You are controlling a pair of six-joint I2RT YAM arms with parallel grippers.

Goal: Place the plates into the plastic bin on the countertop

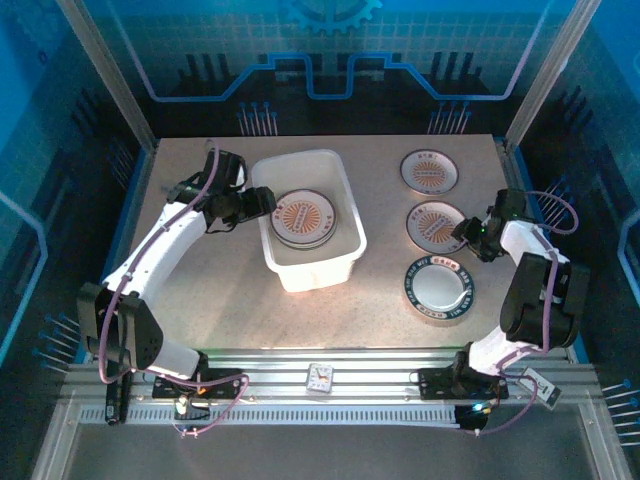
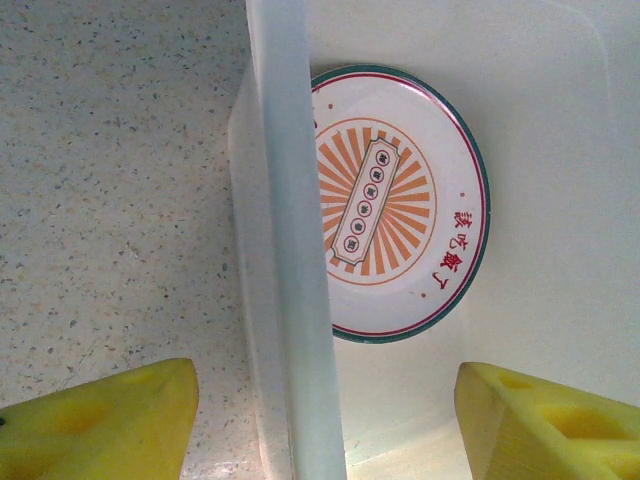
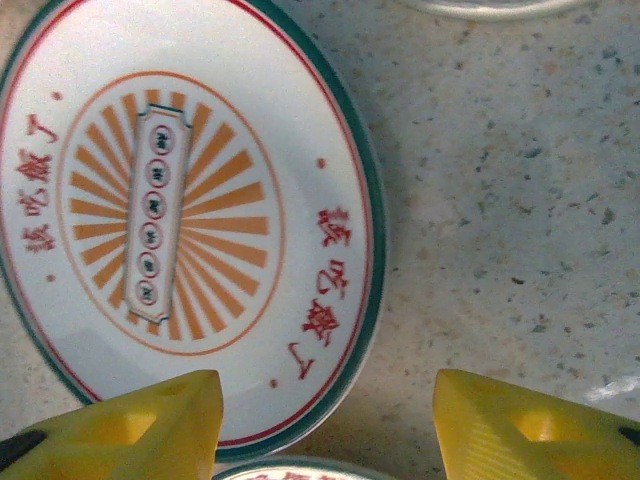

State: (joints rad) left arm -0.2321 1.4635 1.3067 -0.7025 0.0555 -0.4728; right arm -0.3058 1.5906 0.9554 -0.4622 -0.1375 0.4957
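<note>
Your left tool [image 2: 325,440] stands spread astride the left wall of the bin [image 1: 300,272], one finger outside and one inside, neither touching it. A sunburst plate [image 1: 303,215] lies in the bin (flat, face up). Your right tool [image 3: 330,430] is spread too, over the right rim of the middle plate [image 1: 435,224]. This sits between a far plate [image 1: 430,170] and a dark-rimmed near plate [image 1: 440,290] on the right of the tabletop [image 1: 200,300].

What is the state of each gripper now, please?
Left gripper: open, its fingers on either side of the bin wall, holding nothing.
Right gripper: open above the edge of a plate, holding nothing.
</note>
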